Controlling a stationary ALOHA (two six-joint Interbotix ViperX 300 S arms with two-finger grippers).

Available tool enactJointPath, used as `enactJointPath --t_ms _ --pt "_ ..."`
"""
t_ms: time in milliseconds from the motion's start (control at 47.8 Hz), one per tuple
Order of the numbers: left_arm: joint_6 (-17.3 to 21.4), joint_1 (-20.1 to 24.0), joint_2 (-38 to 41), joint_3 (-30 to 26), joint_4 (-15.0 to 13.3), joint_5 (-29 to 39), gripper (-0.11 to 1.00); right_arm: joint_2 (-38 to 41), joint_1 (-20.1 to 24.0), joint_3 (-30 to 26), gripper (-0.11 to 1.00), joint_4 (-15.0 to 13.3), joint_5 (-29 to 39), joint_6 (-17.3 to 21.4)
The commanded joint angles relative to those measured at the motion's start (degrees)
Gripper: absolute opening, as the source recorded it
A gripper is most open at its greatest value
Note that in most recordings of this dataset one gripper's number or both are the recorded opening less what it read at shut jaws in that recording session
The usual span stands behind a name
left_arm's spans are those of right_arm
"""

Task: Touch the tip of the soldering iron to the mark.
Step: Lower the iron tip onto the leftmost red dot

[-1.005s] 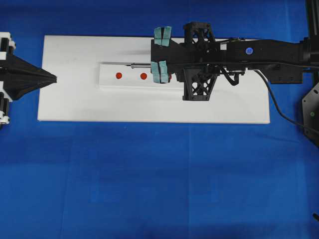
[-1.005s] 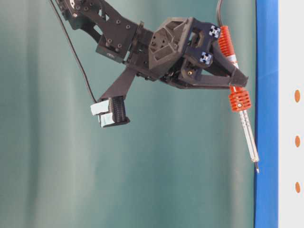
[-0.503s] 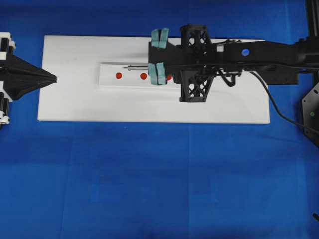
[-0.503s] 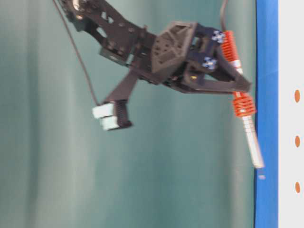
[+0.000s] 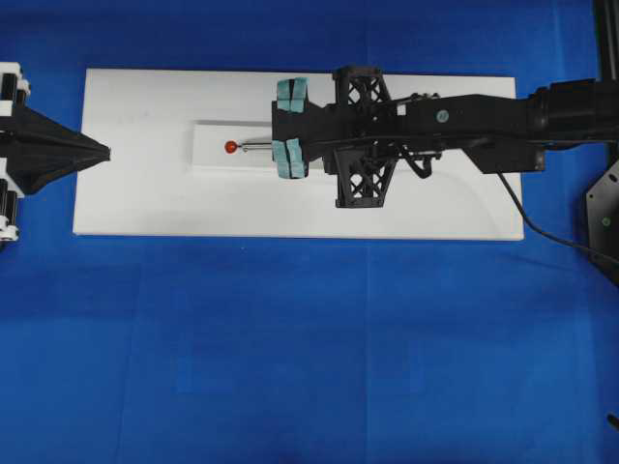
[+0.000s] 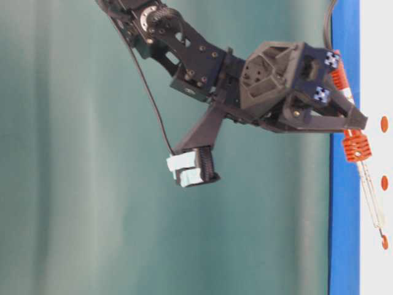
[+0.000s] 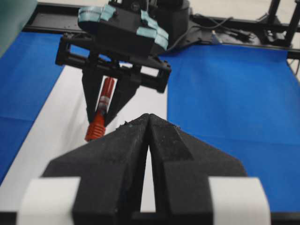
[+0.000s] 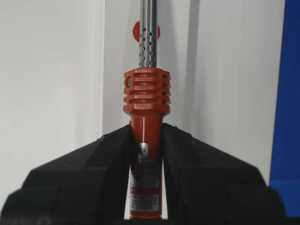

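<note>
The right hand (image 8: 146, 140) is clamped on the soldering iron (image 8: 146, 117), its two black fingers (image 8: 89, 164) pressing the red-orange handle from either side just behind the ribbed collar. In the right wrist view, nearest the camera, a silver label band shows on the handle between the fingers; beyond the collar the thin perforated metal shaft runs straight away from the hand, and a red dot (image 8: 136, 30) peeks out from behind it, lying on the raised white block (image 8: 187, 70).

In the table-level view the right hand (image 6: 353, 126) reaches out on a bent black arm and tilts down toward the block, with the iron (image 6: 356, 144) angled forward beneath it. The tip (image 6: 382, 232) sits right at the mark (image 6: 384, 242); whether it actually touches cannot be told. The middle red dot (image 6: 384, 182) lies beside the shaft and the right-end red dot (image 6: 384, 124) beside the fingers.

From overhead the right hand (image 5: 290, 145) stretches in from the right over the white board (image 5: 145, 193), which lies on the blue surface (image 5: 290, 338). The shaft juts left from the hand along the block, and the mark (image 5: 230, 147) lies at its far end.

The left hand (image 7: 147, 140) has its fingers pressed together and holds nothing. It hovers high with its fingertips over the left edge of the board, well apart from the block, pointing toward the iron (image 7: 101, 115).
</note>
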Motion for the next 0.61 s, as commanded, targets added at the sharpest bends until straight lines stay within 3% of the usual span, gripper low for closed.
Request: enactJointPath --t_ms 0,586 --pt "0.0 0.1 0.3 -0.5 0.2 -0.3 0.00 -0.6 0.0 -1.5 0.06 0.0 -1.0 -0.2" --pt "0.0 0.2 0.2 -0.5 0.2 -0.3 0.00 -0.5 -0.5 -1.6 0.06 0.0 -0.6 -0.1"
